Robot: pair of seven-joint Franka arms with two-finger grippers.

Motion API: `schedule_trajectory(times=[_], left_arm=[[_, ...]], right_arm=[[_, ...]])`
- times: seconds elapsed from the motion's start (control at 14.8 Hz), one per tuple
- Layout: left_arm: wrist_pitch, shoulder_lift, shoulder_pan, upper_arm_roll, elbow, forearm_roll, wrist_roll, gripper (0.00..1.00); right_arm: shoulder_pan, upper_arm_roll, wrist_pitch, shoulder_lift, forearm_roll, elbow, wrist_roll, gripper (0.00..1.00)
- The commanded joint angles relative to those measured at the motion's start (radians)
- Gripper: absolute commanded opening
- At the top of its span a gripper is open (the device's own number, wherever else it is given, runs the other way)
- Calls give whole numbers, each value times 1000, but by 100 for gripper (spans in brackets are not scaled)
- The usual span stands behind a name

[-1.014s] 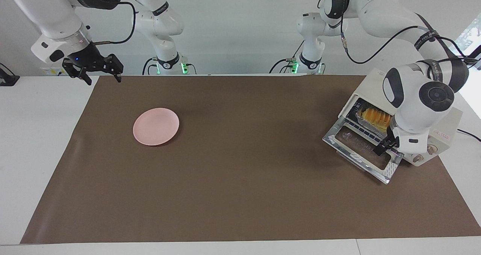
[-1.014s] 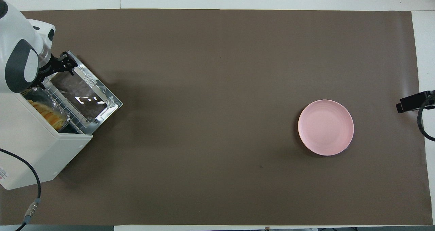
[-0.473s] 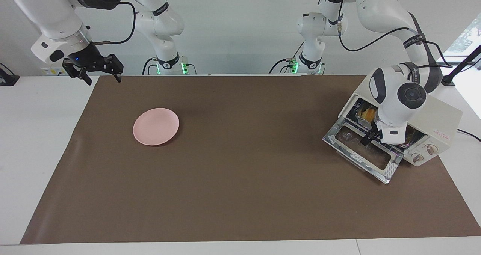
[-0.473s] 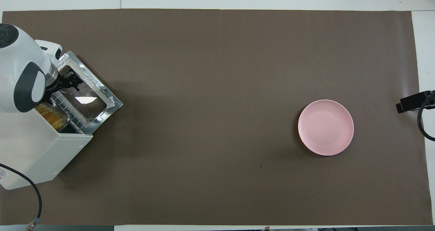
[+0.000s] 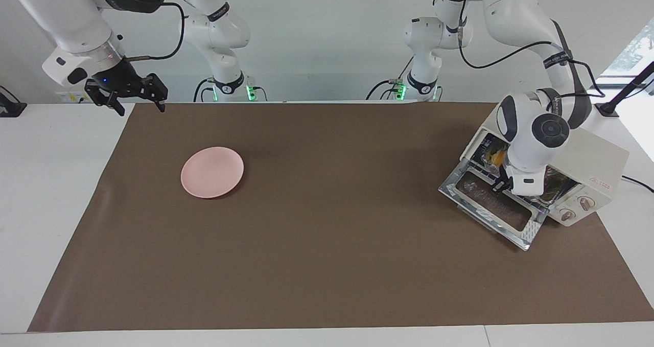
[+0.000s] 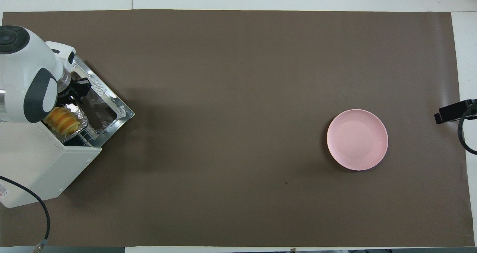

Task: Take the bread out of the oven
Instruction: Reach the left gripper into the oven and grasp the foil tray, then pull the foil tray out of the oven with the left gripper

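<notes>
- Overhead view: the bread [image 6: 64, 120] shows plainly, a ridged golden loaf in a crinkled foil tray [image 6: 80, 115] at the mouth of the oven [image 6: 41, 163]. In the facing view the left arm's wrist hides most of it; only an orange sliver [image 5: 496, 155] shows.
- Facing view alone gives the oven's front: two round knobs [image 5: 576, 207] and a small red logo [image 5: 605, 184].
- Oven: boxy, cream-white, at the left arm's end of the table, its glass door [image 6: 100, 107] dropped flat, wire rack [image 6: 86, 136] visible.
- Left gripper [image 6: 75, 90] is at the oven mouth over the rack, by the foil tray's edge; its fingers are on it, though I cannot tell whether they are closed.
- Right gripper [image 5: 135, 92] waits in the air over the edge of the brown mat [image 5: 327, 265] at the right arm's end, jaws apart, holding nothing; only its tip [image 6: 449, 112] shows overhead.
- Round pink plate [image 6: 357, 139], smooth and bare, lies on the mat toward the right arm's end, well apart from the oven.
</notes>
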Motion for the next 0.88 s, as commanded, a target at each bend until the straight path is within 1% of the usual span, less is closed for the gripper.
schedule_trajectory(times=[0.0,0.07,0.2,0.27,0.34,0.41,0.47,0.61,0.74,0.81], left_arm=[[-120,59,-124,8,172,-15,-18,0],[-118,74,-179,10,208,-36,-18,0],[-121,88,-300,10,230,-59,-20,0],[-123,94,-348,10,254,-104,-20,0],[-132,117,-388,11,283,-162,-26,0],[-134,134,-446,13,303,-197,-47,0],[-116,139,-504,8,299,-205,-85,0],[-48,182,-604,6,294,-231,-104,0],[68,206,-649,6,299,-269,-104,0],[99,219,-669,6,300,-296,-104,0]], right_arm=[[-16,12,-13,-11,6,-4,6,100],[-15,12,-15,-11,6,-4,5,100],[-16,12,-13,-11,6,-4,6,100],[-16,12,-15,-11,6,-4,6,100],[-16,12,-15,-11,6,-4,6,100],[-16,12,-15,-11,6,-4,6,100],[-16,12,-15,-11,6,-4,6,100],[-15,12,-13,-11,6,-4,6,100],[-16,12,-15,-12,6,-4,6,100],[-16,12,-13,-11,6,-4,5,100]])
